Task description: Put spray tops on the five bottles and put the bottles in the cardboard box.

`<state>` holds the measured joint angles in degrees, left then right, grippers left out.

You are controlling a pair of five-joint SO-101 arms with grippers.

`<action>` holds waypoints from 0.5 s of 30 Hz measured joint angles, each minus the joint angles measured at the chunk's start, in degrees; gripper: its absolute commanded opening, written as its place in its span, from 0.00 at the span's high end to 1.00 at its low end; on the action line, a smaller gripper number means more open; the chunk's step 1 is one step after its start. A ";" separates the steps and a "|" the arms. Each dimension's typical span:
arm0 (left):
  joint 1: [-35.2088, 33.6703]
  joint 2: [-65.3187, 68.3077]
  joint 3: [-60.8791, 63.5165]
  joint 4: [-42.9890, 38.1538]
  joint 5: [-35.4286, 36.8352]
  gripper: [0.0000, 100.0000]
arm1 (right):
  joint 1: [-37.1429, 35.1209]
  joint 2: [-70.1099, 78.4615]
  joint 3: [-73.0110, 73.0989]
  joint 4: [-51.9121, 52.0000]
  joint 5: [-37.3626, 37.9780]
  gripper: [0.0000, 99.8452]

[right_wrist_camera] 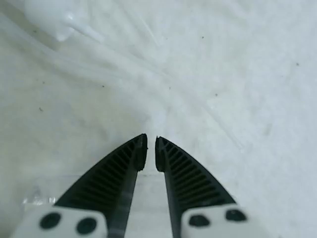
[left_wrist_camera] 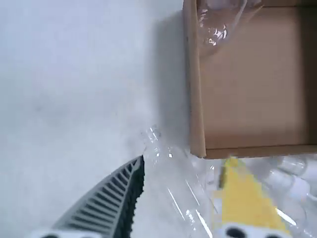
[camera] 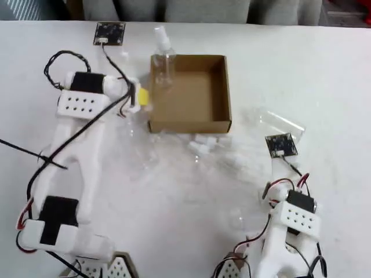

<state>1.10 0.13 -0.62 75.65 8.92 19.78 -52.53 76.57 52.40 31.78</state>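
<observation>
Two arms work at a white table [camera: 324, 75].

High view: we note the left gripper [camera: 137, 97] just beside the side wall of the cardboard box [camera: 188, 124], one finger yellow. Ahead of those jaws and past the wall, a capped bottle [camera: 164, 58] stands in the far corner of the box, spray top on. Loose spray tops [camera: 206, 142] lie on the table against the box's near wall, off to the side of the left jaws. A loose bottle [camera: 281, 123] lies flat near the right arm [camera: 293, 217], just beyond its wrist.

Left wrist view: the jaws are set around a clear bottle [left_wrist_camera: 168, 191] lying on the table. The grey ribbed finger [left_wrist_camera: 119, 198] is on one side and the yellow finger on the other, and neither appears to touch it. The box corner is just ahead of the fingertips. The capped bottle is farther ahead, inside the box. A few spray tops lie just outside the yellow finger.

Right wrist view: the right gripper [right_wrist_camera: 151, 148] points down at the table, its black fingers drawn to a narrow slit with nothing between them. One white spray top [right_wrist_camera: 49, 15] lies well ahead of the tips, to one side. Faint clear streaks cross the table ahead of the tips; we cannot tell what they are.
</observation>
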 measured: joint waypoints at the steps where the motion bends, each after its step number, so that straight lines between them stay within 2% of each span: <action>1: 0.00 0.00 0.00 1.05 0.00 0.98 | 0.00 0.00 0.26 0.00 0.00 0.98; 5: 0.09 0.00 0.00 6.42 0.35 0.98 | 0.00 0.00 0.53 0.00 0.00 0.98; 8: 0.09 0.00 2.64 8.53 4.66 0.98 | 0.00 0.00 0.53 0.00 0.00 0.98; 11: 0.09 0.00 7.47 8.09 9.67 0.98 | 0.00 0.00 0.53 0.00 0.00 0.98; 15: 0.09 0.00 12.75 2.90 15.65 0.98 | 0.00 0.00 0.53 0.00 0.18 0.98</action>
<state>1.19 0.13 12.13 78.55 24.57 19.78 -52.53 77.10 52.40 31.96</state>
